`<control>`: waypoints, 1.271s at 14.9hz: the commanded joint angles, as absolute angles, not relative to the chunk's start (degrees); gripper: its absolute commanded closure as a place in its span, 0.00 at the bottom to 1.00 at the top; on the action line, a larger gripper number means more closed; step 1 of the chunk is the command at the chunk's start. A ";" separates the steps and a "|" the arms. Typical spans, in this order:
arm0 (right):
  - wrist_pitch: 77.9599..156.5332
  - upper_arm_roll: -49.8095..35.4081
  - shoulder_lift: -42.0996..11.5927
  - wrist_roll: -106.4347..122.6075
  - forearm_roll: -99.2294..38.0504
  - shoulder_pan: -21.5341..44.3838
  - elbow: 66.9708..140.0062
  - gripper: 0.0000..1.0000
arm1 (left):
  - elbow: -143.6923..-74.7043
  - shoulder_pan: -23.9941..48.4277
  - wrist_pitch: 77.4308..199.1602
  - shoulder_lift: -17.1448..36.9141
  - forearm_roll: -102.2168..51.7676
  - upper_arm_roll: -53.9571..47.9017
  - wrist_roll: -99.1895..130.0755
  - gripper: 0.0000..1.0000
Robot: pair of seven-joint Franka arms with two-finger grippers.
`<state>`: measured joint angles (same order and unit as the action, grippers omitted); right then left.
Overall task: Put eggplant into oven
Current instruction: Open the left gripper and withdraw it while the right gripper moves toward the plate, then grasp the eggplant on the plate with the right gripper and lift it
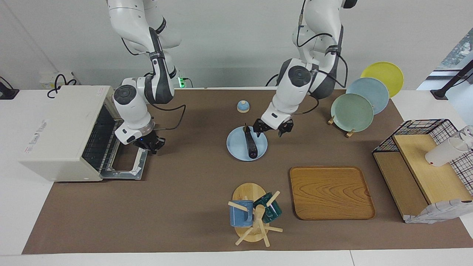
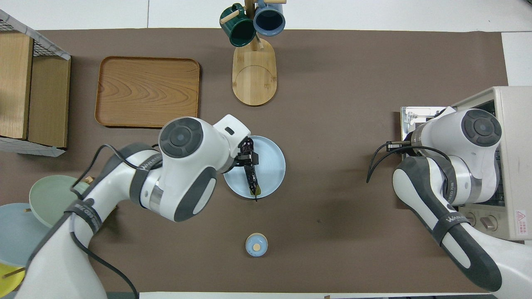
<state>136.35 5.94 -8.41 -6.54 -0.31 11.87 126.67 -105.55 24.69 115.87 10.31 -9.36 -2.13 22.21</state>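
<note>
The eggplant (image 1: 251,142) (image 2: 251,180), slim and dark purple-black, lies along a light blue plate (image 1: 236,149) (image 2: 272,164) in the middle of the table, its stem toward the robots. My left gripper (image 1: 271,130) (image 2: 246,151) hangs open just over the plate's rim toward the left arm's end, beside the eggplant and holding nothing. The off-white oven (image 1: 63,129) (image 2: 509,124) stands at the right arm's end with its door (image 1: 125,166) dropped open and the wire rack showing. Just over that door's edge is my right gripper (image 1: 150,143), shut and empty.
A small blue-lidded jar (image 1: 242,106) (image 2: 256,245) stands nearer to the robots than the plate. Farther out are a wooden tray (image 1: 330,192) and a mug tree (image 1: 255,214) with two mugs. Standing plates (image 1: 353,111) and a wire-and-wood rack (image 1: 425,166) fill the left arm's end.
</note>
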 commanded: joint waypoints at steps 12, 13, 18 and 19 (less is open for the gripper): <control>119.08 2.81 -36.82 -48.06 2.37 46.21 73.21 0.58 | -102.11 6.15 100.20 -1.12 -3.34 -2.02 3.25 0.00; 119.27 2.81 -37.61 -48.77 2.81 47.80 73.39 0.55 | -103.43 6.15 99.50 -2.45 -3.34 -2.02 3.34 0.00; 129.63 2.81 -37.62 -49.57 6.32 50.36 81.55 0.50 | -103.19 6.50 91.15 -5.36 -0.62 -2.11 3.16 0.00; 129.38 2.81 -37.53 -49.57 8.07 50.45 81.82 0.51 | -101.70 6.42 90.97 -5.10 -0.62 -2.11 3.08 0.00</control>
